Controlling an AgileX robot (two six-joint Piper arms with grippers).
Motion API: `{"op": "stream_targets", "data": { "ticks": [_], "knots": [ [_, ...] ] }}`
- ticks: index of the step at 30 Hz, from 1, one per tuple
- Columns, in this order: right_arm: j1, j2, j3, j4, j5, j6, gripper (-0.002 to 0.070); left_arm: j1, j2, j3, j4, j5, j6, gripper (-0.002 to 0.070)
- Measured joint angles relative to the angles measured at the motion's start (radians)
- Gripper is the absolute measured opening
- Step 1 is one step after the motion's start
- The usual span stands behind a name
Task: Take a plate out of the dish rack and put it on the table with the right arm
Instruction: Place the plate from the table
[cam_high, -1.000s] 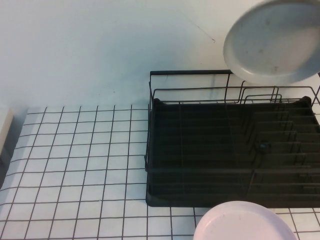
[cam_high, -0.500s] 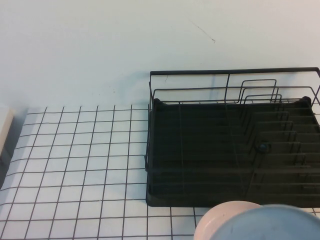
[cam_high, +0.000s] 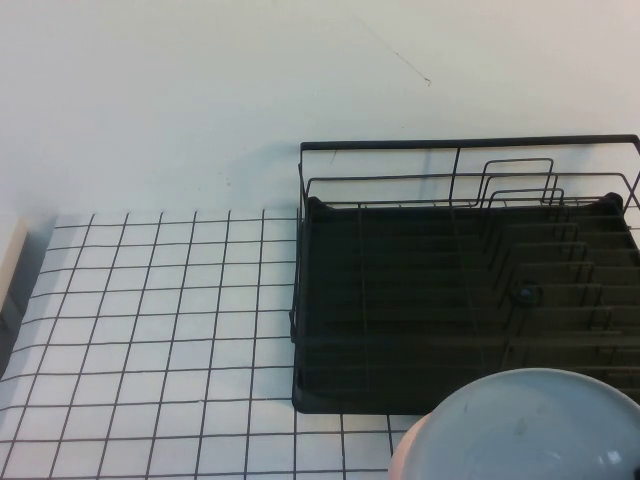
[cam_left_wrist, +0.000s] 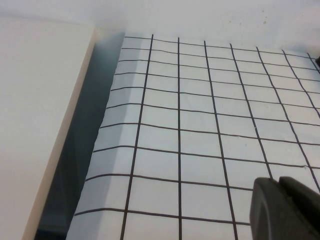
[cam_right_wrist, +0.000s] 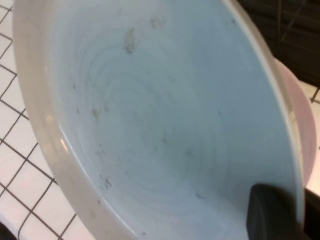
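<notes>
White gridded table (cam_high: 150, 330), thin black lines in small squares, reaching left to a paler cream block (cam_left_wrist: 35, 125) at its left edge, a shadowed gap between the two. Beyond the far edge of the grid, a plain pale wall (cam_high: 200, 90) with one faint dark scratch up right. Black wire dish rack (cam_high: 470, 275) on the right half of the table, ribbed black tray base, thin upright dividers gathered toward its far right; no dish visible in it.

Pale grey-blue plate (cam_high: 525, 425) low at the near right, out of the rack, in front of its near edge, covering most of a pinkish-white plate (cam_high: 400, 458) of which only a sliver shows at its left. In the right wrist view, plate tilted, hollow face toward the camera, lightly speckled, pink rim peeking past its edge. Right gripper (cam_right_wrist: 280, 212) narrowly closed on the plate's rim, one dark finger lying over the edge. Left gripper (cam_left_wrist: 285, 207) low above bare grid at the left of the table; cannot tell whether open or closed.
</notes>
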Motion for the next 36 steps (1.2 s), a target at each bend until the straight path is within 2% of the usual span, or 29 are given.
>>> {"op": "stream_targets", "data": {
  "ticks": [11,20,21,24,29,32,36],
  "knots": [
    [0.000,0.250,0.000,0.039,-0.077,-0.128,0.0050,0.000,0.000,0.000,0.000,0.000,0.000,-0.0003],
    [0.000,0.366,0.000,0.207,-0.103,-0.319,0.0054,0.000,0.000,0.000,0.000,0.000,0.000,-0.0003],
    [0.000,0.430,0.000,0.230,-0.074,-0.407,0.0169,0.000,0.000,0.000,0.000,0.000,0.000,-0.0003],
    [0.000,0.432,0.000,0.230,-0.071,-0.415,0.0186,0.000,0.000,0.000,0.000,0.000,0.000,-0.0003],
    [0.000,0.434,-0.004,0.205,-0.025,-0.493,0.0373,0.000,0.000,0.000,0.000,0.000,0.000,-0.0003],
    [0.000,0.434,-0.034,0.138,0.017,-0.486,0.0410,0.000,0.000,0.000,0.000,0.000,0.000,-0.0003],
    [0.000,0.434,-0.127,0.020,0.106,-0.375,0.0419,0.000,0.000,0.000,0.000,0.000,0.000,-0.0003]
  ]
}}
